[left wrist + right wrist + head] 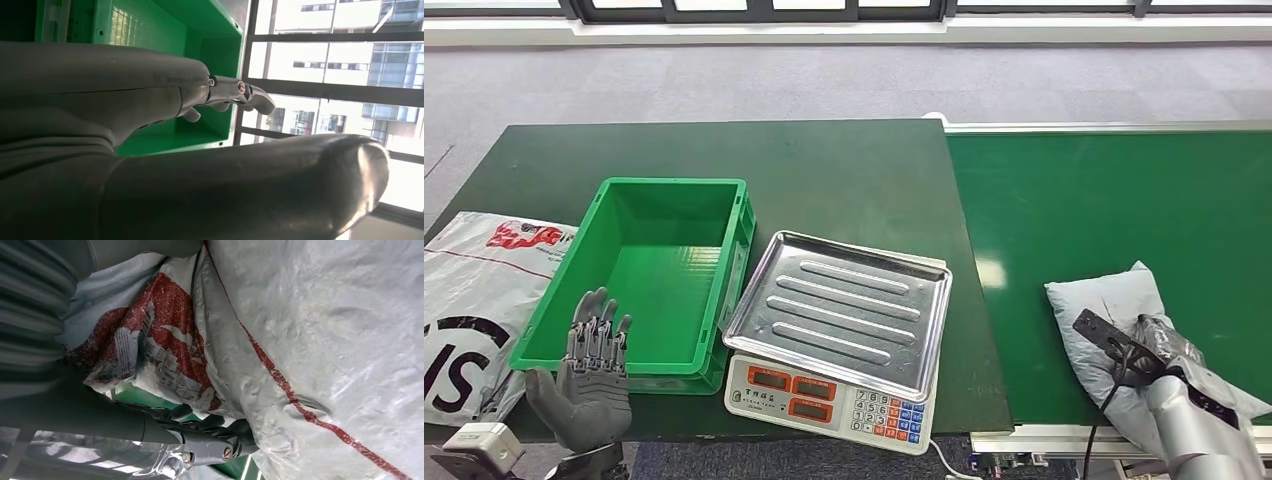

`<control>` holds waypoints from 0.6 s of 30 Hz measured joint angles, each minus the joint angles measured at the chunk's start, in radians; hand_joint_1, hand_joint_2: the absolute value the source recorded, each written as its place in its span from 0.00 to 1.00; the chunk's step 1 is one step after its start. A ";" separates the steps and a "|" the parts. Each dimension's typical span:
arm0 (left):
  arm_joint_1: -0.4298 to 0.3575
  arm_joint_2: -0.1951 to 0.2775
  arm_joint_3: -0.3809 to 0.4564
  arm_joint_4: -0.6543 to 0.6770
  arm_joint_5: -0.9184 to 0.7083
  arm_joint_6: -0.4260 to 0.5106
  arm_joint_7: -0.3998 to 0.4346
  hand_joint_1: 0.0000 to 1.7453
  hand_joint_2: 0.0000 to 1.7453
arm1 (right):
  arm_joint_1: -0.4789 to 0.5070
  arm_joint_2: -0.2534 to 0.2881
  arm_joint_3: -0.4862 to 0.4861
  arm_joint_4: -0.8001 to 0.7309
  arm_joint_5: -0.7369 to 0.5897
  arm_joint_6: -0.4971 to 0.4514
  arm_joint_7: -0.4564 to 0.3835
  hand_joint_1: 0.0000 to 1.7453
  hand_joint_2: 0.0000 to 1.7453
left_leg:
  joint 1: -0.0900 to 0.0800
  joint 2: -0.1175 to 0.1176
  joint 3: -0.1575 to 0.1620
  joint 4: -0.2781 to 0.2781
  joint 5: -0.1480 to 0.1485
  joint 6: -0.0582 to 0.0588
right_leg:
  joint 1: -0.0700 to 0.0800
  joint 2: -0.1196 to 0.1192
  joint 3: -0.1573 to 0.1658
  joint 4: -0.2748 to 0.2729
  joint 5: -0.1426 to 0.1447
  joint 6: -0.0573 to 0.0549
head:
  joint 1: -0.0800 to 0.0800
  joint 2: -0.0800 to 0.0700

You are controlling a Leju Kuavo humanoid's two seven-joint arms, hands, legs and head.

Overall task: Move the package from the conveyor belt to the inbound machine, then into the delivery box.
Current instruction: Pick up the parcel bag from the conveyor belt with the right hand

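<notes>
A grey plastic package (1102, 305) lies on the green conveyor belt (1104, 200) at the near right. My right hand (1152, 358) rests on its near end with fingers closed around the edge. In the right wrist view the package (325, 340) shows red print, and dark fingers (210, 442) curl under its edge. The scale (824, 395) with a steel tray (839, 300) stands in the middle. To its left is the green crate (674, 183), which holds nothing. My left hand (589, 385) hovers at the crate's near left corner, fingers spread, holding nothing; the left wrist view shows its fingers (240, 95) before the crate (150, 25).
A large white printed bag (474, 290) lies on the dark green table (844, 170) left of the crate. The belt's metal frame (1104, 127) runs along its far side. Grey carpet and windows lie beyond the table.
</notes>
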 joint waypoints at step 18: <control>0.064 -0.032 0.006 -0.059 -0.036 -0.060 -0.009 0.00 0.00 | 0.155 0.062 0.174 -0.298 -0.017 -0.310 -0.005 1.00 1.00 | 0.001 -0.001 0.002 0.000 -0.004 0.001 | 0.000 0.003 0.004 -0.001 -0.002 0.002 | 0.000 0.000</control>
